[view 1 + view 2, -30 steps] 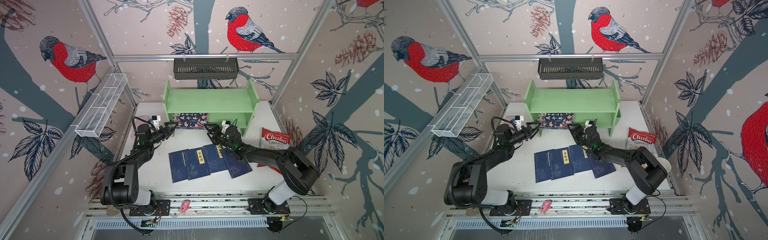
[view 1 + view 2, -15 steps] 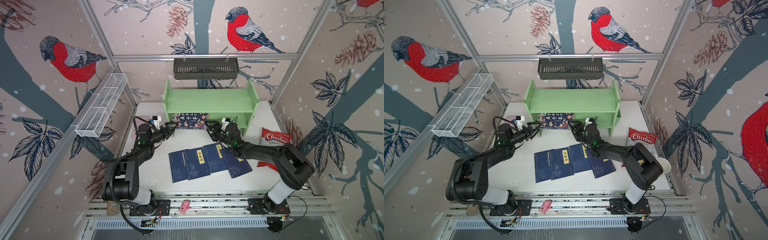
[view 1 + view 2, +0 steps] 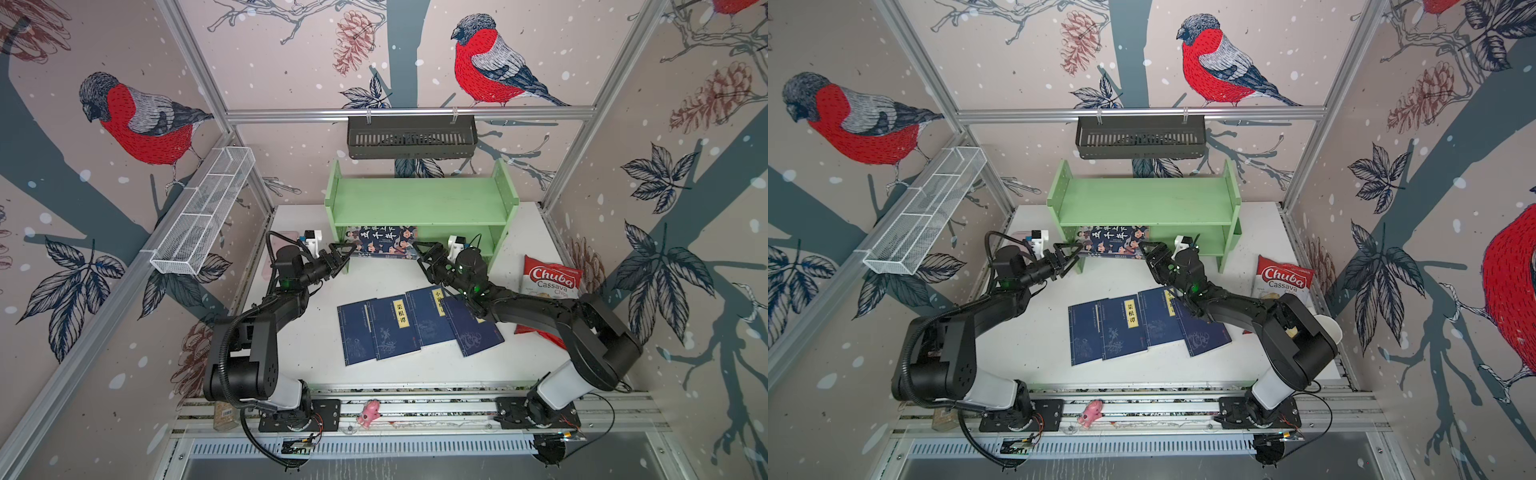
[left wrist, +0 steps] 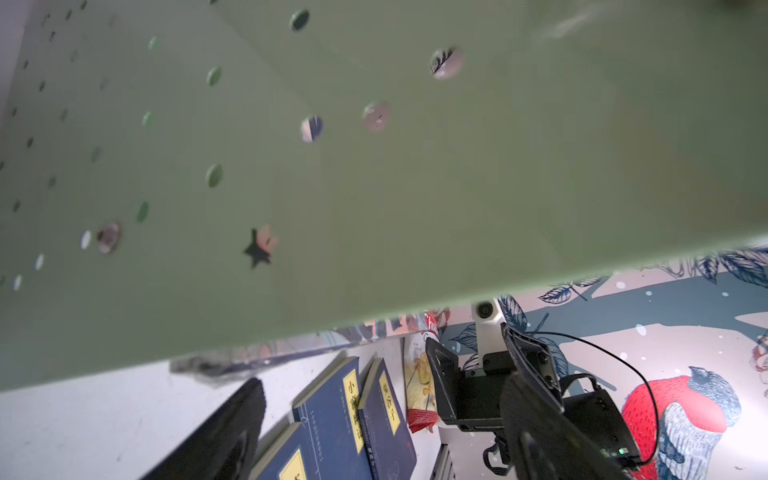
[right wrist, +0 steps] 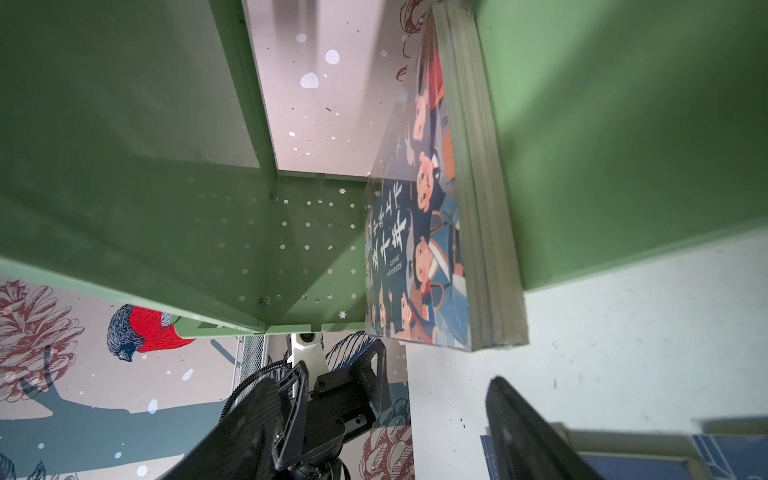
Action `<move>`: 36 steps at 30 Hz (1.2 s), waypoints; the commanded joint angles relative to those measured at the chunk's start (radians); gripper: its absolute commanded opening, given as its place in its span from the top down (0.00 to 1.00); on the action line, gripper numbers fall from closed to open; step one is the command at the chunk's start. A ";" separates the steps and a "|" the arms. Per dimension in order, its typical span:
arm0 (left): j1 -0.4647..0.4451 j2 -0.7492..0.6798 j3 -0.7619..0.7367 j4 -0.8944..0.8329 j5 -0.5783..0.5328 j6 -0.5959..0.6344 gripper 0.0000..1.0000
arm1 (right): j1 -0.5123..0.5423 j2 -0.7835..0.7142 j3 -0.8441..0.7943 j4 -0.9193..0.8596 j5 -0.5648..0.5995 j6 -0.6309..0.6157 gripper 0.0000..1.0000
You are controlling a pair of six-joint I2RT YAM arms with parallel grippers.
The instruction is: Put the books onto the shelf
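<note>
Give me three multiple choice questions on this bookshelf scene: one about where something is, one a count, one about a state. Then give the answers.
1. Where is the cartoon-cover book?
A. On the lower tier of the green shelf
B. On its top tier
C. Held up in the air

2. How many navy books lie flat on the table?
A. Two
B. Four
C. Six

3. How are the left end effector and the right end effector?
A. Both shut on books
B. Both open, holding nothing
C. One open, one shut

Answers:
1 A: it lies under the top board, jutting out at the front.
2 B: four lie fanned in a row in both top views.
3 B: each one's fingers stand apart with nothing between them.
</note>
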 commanded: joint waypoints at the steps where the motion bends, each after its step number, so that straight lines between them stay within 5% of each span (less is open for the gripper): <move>1: 0.001 -0.057 -0.018 -0.041 0.050 0.021 0.11 | -0.014 -0.013 -0.003 -0.023 0.028 -0.029 0.20; 11: 0.004 -0.190 -0.025 -0.233 0.104 0.134 0.10 | -0.061 0.027 0.007 0.029 0.004 -0.037 0.21; 36: 0.043 -0.208 -0.032 -0.248 0.155 0.152 0.10 | -0.069 0.228 0.250 -0.068 -0.136 -0.103 0.22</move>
